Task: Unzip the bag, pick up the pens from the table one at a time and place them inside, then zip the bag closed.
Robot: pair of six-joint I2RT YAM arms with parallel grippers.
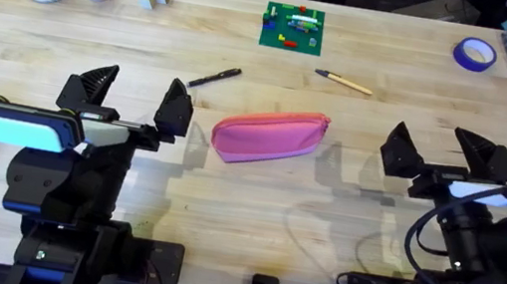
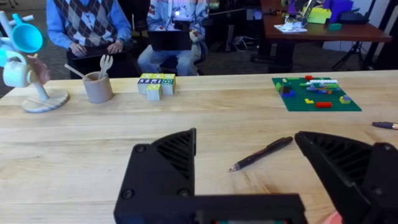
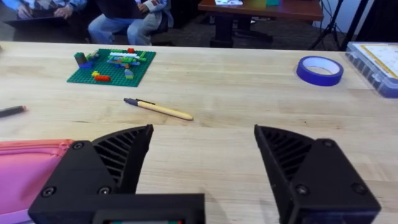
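pink bag [image 1: 269, 135] lies zipped on the worktop [image 1: 225, 198] between the left tool [image 1: 136, 94] and right tool [image 1: 450, 151], both spread wide, holding nothing

Two black robot arms are seen, each fitted with a ribbed, wedge-fingered black left gripper [image 1: 135, 102] and right gripper [image 1: 448, 153], screws and black cables.

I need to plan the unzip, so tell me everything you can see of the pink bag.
The pink bag is a long soft fabric pouch lying flat on the wooden table, between the two open pincers, touched by neither. Its far end tilts slightly away from the arms. A zipper runs along its top edge and looks closed. Both pens lie apart from it.
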